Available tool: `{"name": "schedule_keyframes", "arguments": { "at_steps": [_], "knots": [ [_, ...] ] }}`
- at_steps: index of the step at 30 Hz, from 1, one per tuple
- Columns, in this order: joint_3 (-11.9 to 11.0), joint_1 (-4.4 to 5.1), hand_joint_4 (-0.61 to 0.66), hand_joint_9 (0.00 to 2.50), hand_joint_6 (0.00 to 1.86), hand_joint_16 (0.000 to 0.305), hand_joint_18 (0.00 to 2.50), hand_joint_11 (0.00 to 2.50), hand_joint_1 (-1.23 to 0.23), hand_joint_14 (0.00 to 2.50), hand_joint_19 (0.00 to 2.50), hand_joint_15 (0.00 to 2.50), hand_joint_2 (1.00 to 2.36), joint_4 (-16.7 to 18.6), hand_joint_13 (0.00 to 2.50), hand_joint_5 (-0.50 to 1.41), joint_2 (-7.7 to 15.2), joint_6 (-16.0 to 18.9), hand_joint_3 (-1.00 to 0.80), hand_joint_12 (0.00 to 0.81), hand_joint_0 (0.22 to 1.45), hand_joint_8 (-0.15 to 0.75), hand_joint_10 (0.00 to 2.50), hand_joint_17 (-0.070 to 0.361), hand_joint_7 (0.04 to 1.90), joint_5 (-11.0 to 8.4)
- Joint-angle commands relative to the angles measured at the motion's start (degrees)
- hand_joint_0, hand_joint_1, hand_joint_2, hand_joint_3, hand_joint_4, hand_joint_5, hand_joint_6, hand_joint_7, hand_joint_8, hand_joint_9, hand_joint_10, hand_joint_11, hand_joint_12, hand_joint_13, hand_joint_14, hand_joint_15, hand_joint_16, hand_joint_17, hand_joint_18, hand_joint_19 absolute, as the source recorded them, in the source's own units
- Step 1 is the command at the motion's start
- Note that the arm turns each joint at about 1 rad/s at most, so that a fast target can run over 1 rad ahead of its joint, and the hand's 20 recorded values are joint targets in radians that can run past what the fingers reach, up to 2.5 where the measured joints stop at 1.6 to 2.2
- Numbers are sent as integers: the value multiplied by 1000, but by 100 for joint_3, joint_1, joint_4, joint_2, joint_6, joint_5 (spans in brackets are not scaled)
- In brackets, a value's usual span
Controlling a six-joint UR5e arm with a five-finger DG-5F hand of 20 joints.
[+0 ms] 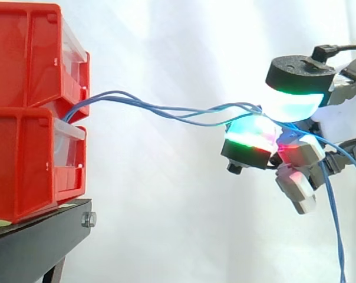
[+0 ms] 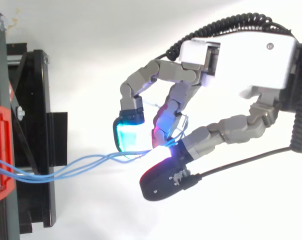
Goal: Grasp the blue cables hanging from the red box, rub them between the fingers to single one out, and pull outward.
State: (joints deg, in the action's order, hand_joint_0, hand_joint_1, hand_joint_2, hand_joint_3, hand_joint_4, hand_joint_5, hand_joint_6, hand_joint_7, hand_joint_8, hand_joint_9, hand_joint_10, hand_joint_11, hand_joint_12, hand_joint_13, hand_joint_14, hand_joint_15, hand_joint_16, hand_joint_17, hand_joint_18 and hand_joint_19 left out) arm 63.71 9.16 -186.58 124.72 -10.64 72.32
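Observation:
Thin blue cables run from the gap between the two stacked red bins rightward to my hand. In the top view the blue cables stretch from the red bin at the left edge to the glowing fingertips. The fingers are curled and pinch the cables between the cyan-green pad and the thumb's white pad. Behind the hand the loose cable ends hang down at the right edge of the side view.
The red bins stand on a black stand at the left, seen from above as a black frame. A white curtain backs the scene. Open space lies between bins and hand.

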Motion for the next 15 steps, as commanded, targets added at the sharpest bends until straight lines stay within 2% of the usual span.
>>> {"name": "schedule_keyframes", "arguments": {
  "at_steps": [1, 6, 15],
  "knots": [
    [1, -19, 107, 1277, 871, 45, 772, 726, -802, 32, 657, 683, 1000, 69, 1034, -153, 0, 1, -500, 300, 643, 241, 25, 101, 1016, -7],
    [1, -19, 108, 1301, 858, 46, 779, 729, -715, 31, 679, 685, 1000, 69, 1042, -148, 0, 1, -500, 310, 571, 250, 23, 104, 1020, -7],
    [1, -19, 115, 1303, 850, 48, 791, 717, -699, 32, 684, 685, 1000, 60, 1049, -144, 0, 1, -500, 315, 541, 258, 24, 108, 1039, -7]
  ]
}}
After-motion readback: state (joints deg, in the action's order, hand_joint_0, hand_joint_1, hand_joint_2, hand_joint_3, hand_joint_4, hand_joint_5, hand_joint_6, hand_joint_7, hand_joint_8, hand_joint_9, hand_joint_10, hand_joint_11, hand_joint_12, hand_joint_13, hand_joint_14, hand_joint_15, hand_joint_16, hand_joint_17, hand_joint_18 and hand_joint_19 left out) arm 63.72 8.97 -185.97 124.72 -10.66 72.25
